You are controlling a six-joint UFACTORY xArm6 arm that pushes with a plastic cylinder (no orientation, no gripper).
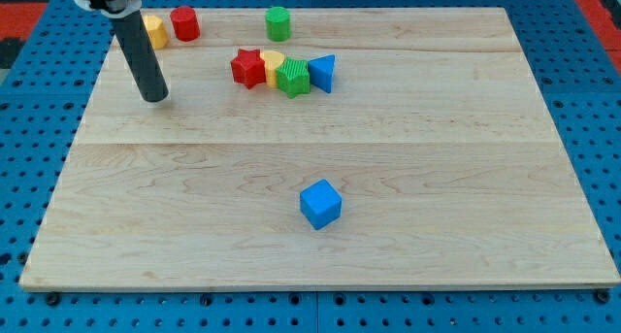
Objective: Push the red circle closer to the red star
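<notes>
My tip (155,98) rests on the worktop (320,265), below and left of the red circle (184,23), which sits near the top edge. Bare wood separates that circle from the red star (248,67), lower right. No jaws here, just a rod.

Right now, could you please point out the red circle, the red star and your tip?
red circle (184,23), camera view, its top face.
red star (248,67), camera view, its centre.
my tip (155,97), camera view, the rod's very end.
</notes>
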